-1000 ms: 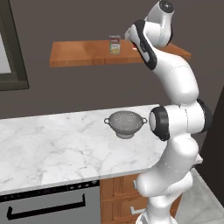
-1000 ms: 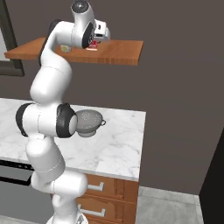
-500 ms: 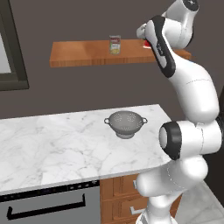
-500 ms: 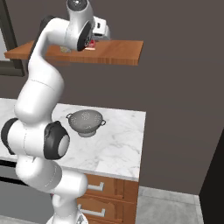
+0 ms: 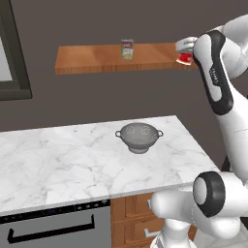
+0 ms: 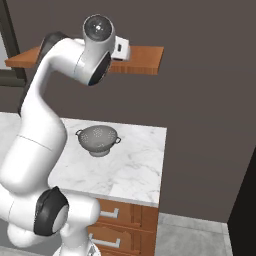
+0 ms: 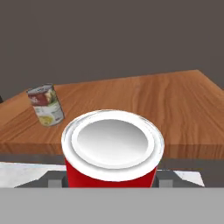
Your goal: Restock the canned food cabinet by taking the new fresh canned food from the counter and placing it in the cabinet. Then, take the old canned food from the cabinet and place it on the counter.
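Note:
The old canned food [image 7: 112, 151], a bright red can with a silvery top, is held in my gripper [image 7: 112, 180], which is shut on it. In the left base view this red can [image 5: 184, 59] hangs by the right end of the cabinet [image 5: 97, 59], a reddish-brown shelf board, with the gripper [image 5: 185, 51] partly hidden behind my forearm. From the hand, the can sits just in front of the cabinet's [image 7: 166, 109] front edge. The new fresh canned food [image 5: 127, 49], tan-labelled with a red patch, stands upright on the board, also seen as a small tin [image 7: 46, 105] at the left. Below lies the marble counter [image 5: 58, 164].
A grey metal colander [image 5: 139, 137] sits on the counter near its right end, also visible from the other side [image 6: 98, 140]. Wooden drawers [image 6: 125, 220] lie under the counter [image 6: 140, 165], a dark oven front [image 5: 53, 227] to their left. A dark wall backs the shelf.
My hand has drawn back off the shelf with the red can, from above the board to in front of its front edge. The elbow has moved out to the right. The tan can has stayed put.

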You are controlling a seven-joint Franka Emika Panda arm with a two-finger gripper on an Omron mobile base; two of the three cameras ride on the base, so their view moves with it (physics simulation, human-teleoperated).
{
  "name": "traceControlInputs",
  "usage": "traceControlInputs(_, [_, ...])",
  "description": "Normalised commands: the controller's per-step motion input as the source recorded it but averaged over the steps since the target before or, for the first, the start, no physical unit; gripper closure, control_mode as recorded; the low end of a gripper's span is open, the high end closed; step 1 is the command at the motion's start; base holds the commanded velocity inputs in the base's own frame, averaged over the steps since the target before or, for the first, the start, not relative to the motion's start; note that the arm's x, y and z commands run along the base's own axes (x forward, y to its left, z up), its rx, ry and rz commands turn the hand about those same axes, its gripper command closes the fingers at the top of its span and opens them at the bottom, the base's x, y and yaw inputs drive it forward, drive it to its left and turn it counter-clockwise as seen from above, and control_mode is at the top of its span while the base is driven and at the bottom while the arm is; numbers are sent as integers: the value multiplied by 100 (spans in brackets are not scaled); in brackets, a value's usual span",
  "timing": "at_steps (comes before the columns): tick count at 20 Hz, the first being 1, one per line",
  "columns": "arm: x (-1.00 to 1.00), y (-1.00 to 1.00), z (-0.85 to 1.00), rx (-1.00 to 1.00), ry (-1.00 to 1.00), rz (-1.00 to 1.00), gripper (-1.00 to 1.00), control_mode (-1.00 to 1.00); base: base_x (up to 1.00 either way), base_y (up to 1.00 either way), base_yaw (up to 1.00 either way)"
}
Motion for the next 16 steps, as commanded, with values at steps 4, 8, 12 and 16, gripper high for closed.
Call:
traceControlInputs(4, [-100, -23, -16, 2, 6, 3, 100, -100, 0, 0, 0])
traceControlInputs(8, [-100, -54, -56, 0, 19, 5, 100, -100, 0, 0, 0])
traceControlInputs(12, [-100, -94, -99, 4, 33, 16, 100, -100, 0, 0, 0])
traceControlInputs(16, [-100, -100, -100, 5, 44, 26, 100, -100, 0, 0, 0])
